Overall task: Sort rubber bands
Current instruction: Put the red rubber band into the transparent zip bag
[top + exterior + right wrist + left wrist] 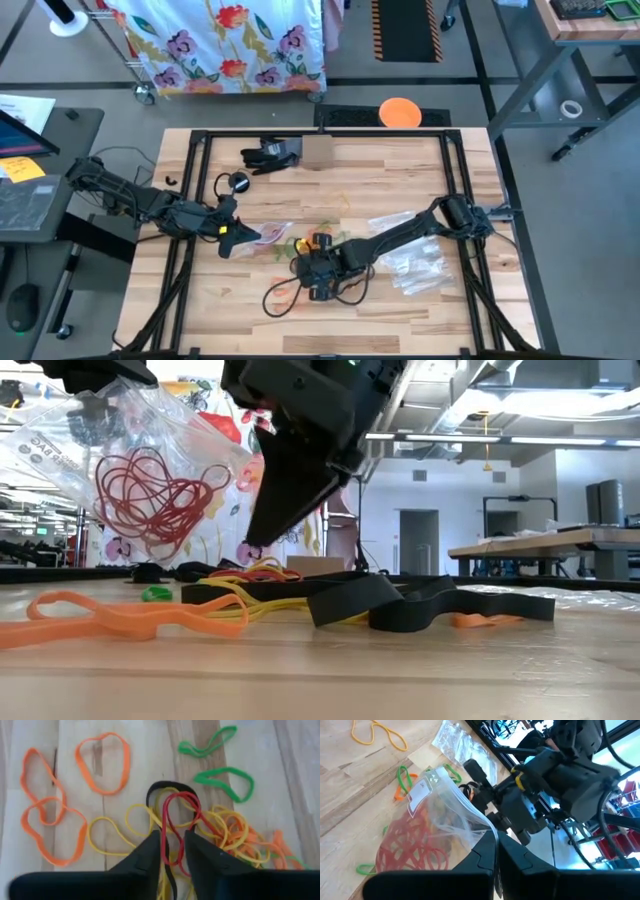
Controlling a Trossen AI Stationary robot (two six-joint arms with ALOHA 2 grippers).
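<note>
Many rubber bands are lying in a loose tangle on the wooden table, yellow and orange ones mixed together, with a red band and a black band looping across the heap. Two green bands are sitting just beside it, and orange bands are spreading out on the other side. The right gripper is pointing down over the tangle with its fingers slightly parted, the red band running through the gap (whether it is being pinched, I cannot tell). The left gripper is pinching the edge of a clear bag, fingers closed on it, holding it lifted near the pile; red bands are bunching inside.
</note>
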